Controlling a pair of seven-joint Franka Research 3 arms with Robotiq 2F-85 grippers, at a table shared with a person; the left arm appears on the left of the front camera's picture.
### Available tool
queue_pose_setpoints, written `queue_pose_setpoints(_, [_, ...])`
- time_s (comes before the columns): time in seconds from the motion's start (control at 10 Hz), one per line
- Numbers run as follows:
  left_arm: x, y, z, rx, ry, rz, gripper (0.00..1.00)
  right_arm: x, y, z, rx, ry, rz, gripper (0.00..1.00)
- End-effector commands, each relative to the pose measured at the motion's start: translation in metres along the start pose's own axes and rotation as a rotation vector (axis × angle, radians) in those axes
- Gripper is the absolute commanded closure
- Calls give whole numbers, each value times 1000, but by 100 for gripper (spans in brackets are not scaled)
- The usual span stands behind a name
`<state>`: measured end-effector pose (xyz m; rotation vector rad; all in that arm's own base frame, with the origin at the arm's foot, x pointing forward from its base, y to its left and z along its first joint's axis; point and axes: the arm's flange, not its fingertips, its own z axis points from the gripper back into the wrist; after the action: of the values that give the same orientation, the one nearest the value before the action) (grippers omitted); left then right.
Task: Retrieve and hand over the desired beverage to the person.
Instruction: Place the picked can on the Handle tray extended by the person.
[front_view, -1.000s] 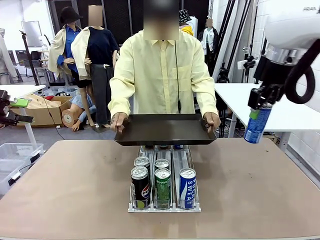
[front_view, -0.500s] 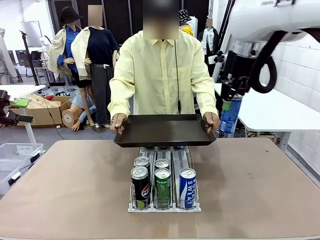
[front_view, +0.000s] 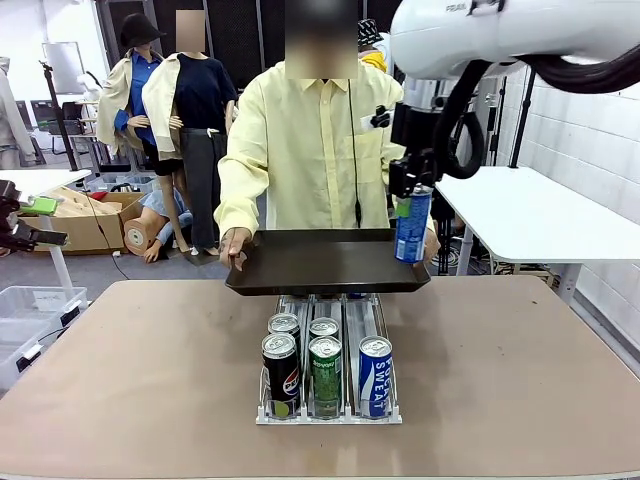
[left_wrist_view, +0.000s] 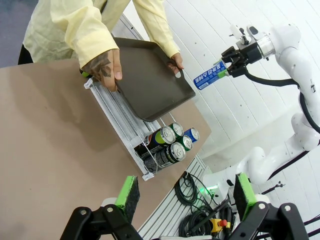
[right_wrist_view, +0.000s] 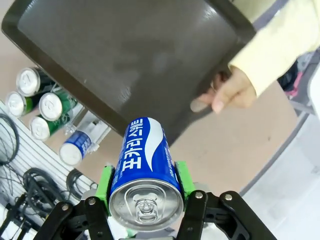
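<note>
My right gripper (front_view: 411, 187) is shut on a blue beverage can (front_view: 412, 226), which hangs upright over the right end of a dark tray (front_view: 320, 262). The person (front_view: 320, 150) in a pale-yellow shirt holds that tray with both hands at the table's far edge. In the right wrist view the blue can (right_wrist_view: 145, 165) sits between the green pads (right_wrist_view: 105, 182), with the tray (right_wrist_view: 125, 55) beneath and beyond it. My left gripper (left_wrist_view: 187, 192) is open and holds nothing, high above the table; from there the can (left_wrist_view: 207, 77) shows beside the tray (left_wrist_view: 150, 80).
A clear dispenser rack (front_view: 325, 410) at the table's middle holds several cans: a black one (front_view: 280, 372), a green one (front_view: 325, 372), a blue one (front_view: 375, 375). The person's hand (right_wrist_view: 230, 92) grips the tray's edge near the held can. A white table (front_view: 530, 215) stands to the right.
My right arm has swung left with the blue can, from beyond the table's right side to over the tray's right end. The person has kept the tray in place.
</note>
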<state>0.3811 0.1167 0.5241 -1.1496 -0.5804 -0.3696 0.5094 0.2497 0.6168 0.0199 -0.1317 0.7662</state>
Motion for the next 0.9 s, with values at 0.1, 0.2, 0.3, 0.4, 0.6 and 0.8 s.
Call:
queue_pose_setpoints(0.1, [1,-1,1,-18,-20,-4,0,41,11,-4,-1,10,26,100])
queue_pose_setpoints(0.2, [1,-1,1,-18,-20,-4,0,52,14,-11,-12,2,25,100])
queue_pose_setpoints(0.3, [1,-1,1,-18,-20,-4,0,60,17,-20,-19,0,19,100])
queue_pose_setpoints(0.4, [1,-1,1,-18,-20,-4,0,69,19,-29,-36,1,13,100])
queue_pose_setpoints(0.6, [1,-1,1,-18,-20,-4,0,84,21,-40,-80,-12,46,100])
queue_pose_setpoints(0.8, [1,-1,1,-18,-20,-4,0,93,15,-50,-75,-23,63,100])
